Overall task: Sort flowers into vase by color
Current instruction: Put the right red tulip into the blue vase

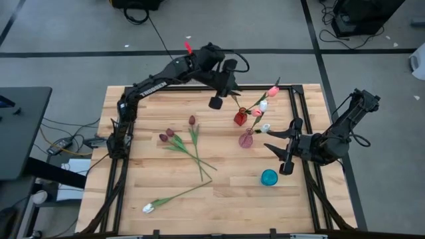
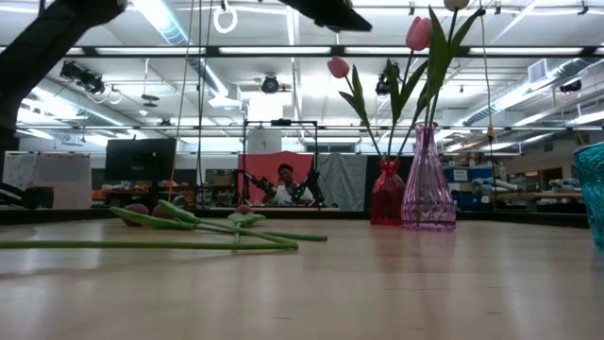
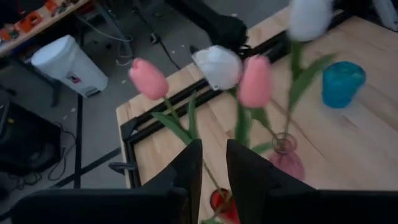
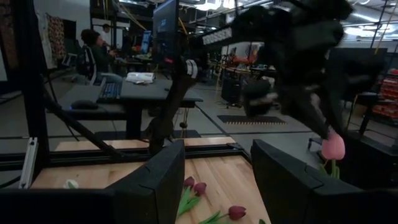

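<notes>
Pink tulips (image 3: 148, 78) and white tulips (image 3: 217, 65) stand with their stems in a red vase (image 1: 240, 118) and a pink glass vase (image 1: 246, 139). A teal vase (image 1: 269, 177) stands nearer the front, with no flower showing in it. Three maroon tulips (image 1: 170, 132) and a white one (image 1: 147, 208) lie flat on the table's middle and near left. My left gripper (image 3: 213, 168) hovers above and behind the red vase, open a little, with nothing between its fingers. My right gripper (image 1: 286, 156) waits open at the table's right side.
A black metal frame (image 1: 293, 106) runs along the table's edges. The loose tulips' long green stems (image 2: 189, 227) cross each other on the wood. In the low view a person (image 2: 285, 184) sits far behind the table. The table's near right part shows bare wood.
</notes>
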Motion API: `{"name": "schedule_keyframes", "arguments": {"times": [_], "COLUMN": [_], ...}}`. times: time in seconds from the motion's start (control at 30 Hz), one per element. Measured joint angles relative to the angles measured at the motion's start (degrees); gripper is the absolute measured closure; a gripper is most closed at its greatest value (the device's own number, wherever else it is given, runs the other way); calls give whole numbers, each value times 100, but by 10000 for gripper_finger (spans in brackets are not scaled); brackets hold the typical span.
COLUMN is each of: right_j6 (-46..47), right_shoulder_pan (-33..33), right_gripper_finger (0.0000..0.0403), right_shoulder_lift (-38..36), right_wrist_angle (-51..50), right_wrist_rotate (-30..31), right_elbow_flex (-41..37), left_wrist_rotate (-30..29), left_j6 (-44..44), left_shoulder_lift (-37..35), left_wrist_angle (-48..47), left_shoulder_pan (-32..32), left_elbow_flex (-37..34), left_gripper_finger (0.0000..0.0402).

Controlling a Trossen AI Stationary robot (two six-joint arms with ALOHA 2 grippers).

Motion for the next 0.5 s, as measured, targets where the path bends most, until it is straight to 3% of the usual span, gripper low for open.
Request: {"name": "schedule_keyframes", "arguments": {"times": [0.23,0.33,0.5], "right_j6": [22,123,612], "right_shoulder_pan": [12,57,116], "right_gripper_finger": [208,208,208], "right_shoulder_lift": [0,-2,83], "right_wrist_angle": [-3,-46,-345], "right_wrist_rotate": [50,67,66], "right_elbow_flex": [0,0,-2], "left_wrist_rotate": [-66,-128,-454], "left_j6": [484,446,107], "left_shoulder_lift": [-976,-1475,-2561], "left_wrist_angle": [85,461,1506], "left_shoulder_pan": [-385,-536,-636], "left_elbow_flex": [-1148,-2140,-4500], "left_gripper_finger": [363,386,397]}}
